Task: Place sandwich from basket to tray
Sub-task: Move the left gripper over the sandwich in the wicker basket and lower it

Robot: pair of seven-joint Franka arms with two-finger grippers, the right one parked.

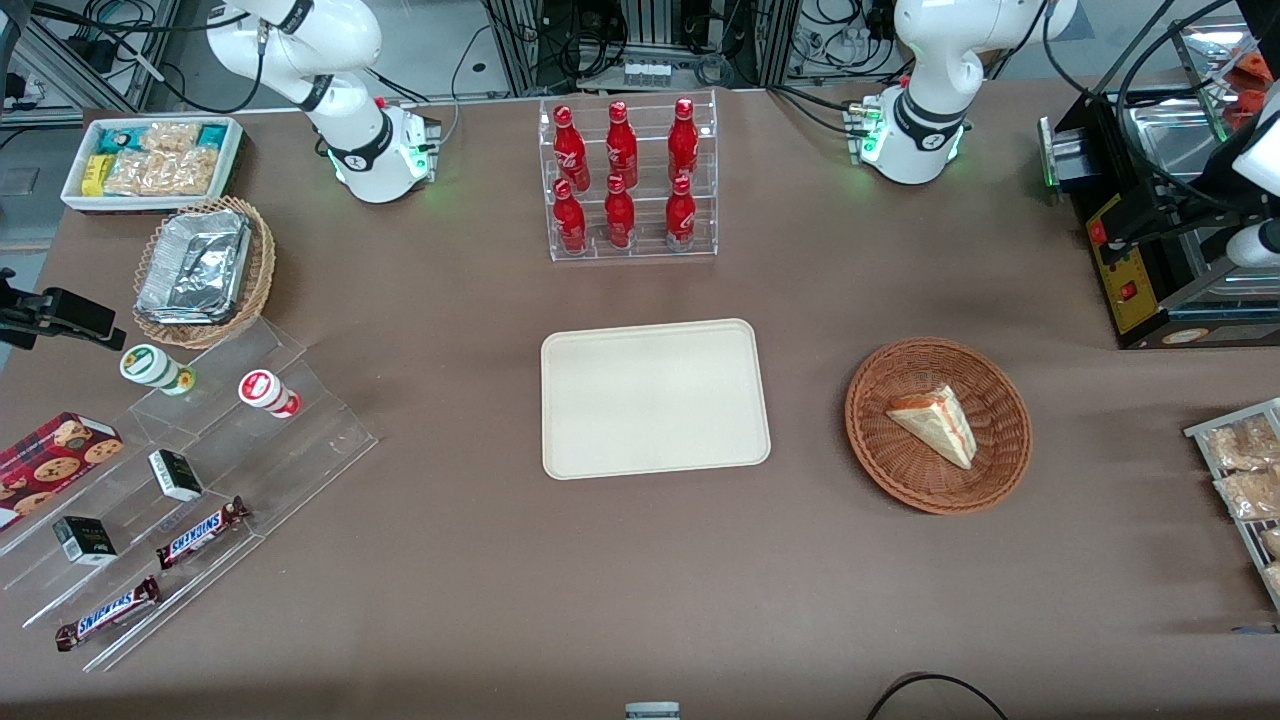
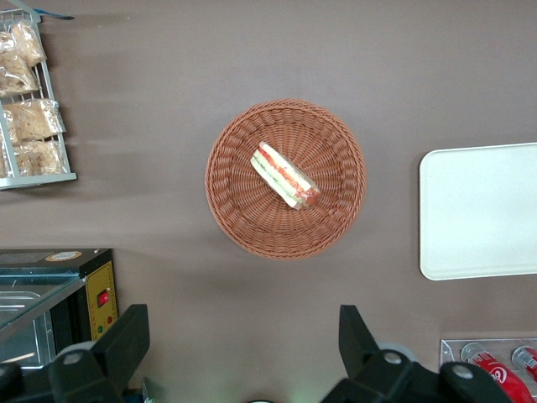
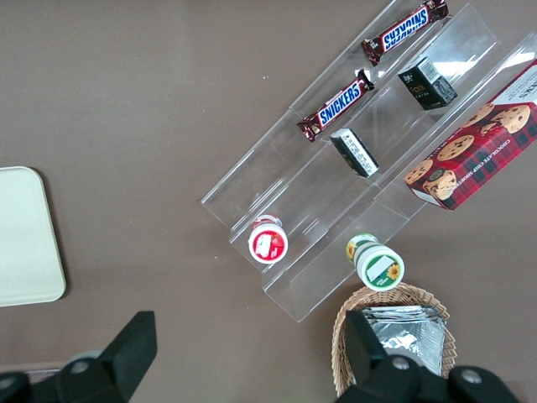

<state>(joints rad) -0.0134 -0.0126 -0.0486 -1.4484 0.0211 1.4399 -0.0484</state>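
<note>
The sandwich, a white bread wedge with an orange-red and green stripe, lies in the round reddish-brown wicker basket. The left wrist view looks straight down on the sandwich and the basket. The cream-beige tray lies flat beside the basket, toward the parked arm's end; its end shows in the wrist view. My left gripper hangs high above the table, open and empty, over bare table beside the basket and farther from the front camera. It shows at the right edge of the front view.
A clear rack of red bottles stands farther from the front camera than the tray. A black oven-like machine and a rack of snack bags stand at the working arm's end. Snack stands and a foil-container basket lie toward the parked arm's end.
</note>
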